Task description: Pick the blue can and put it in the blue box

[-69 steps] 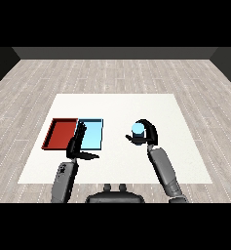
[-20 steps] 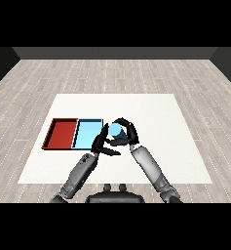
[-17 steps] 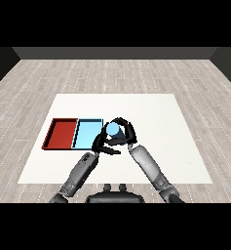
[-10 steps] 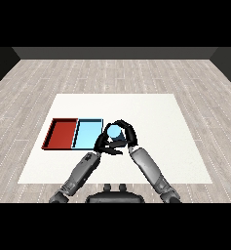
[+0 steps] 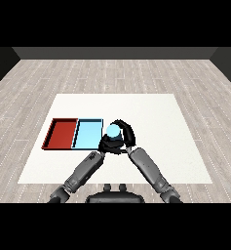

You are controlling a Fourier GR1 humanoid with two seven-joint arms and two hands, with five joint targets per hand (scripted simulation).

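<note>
While the right hand [image 5: 123, 135] curls round the blue can [image 5: 112, 131], held tilted above the desk [image 5: 151, 112], the blue box [image 5: 87, 134] lies just to its left, beside the red tray [image 5: 61, 133]. The left hand [image 5: 106, 145] sits under the can, touching it; I cannot tell how its fingers stand.

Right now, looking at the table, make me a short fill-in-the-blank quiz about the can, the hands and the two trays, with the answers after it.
1. The blue can is held by the ____ hand.
2. The tray nearest the can is the ____ one.
3. The red tray lies to the ____ of the light blue tray.
4. The can is not yet ____ the light blue tray.

Answers: right; light blue; left; inside
</note>
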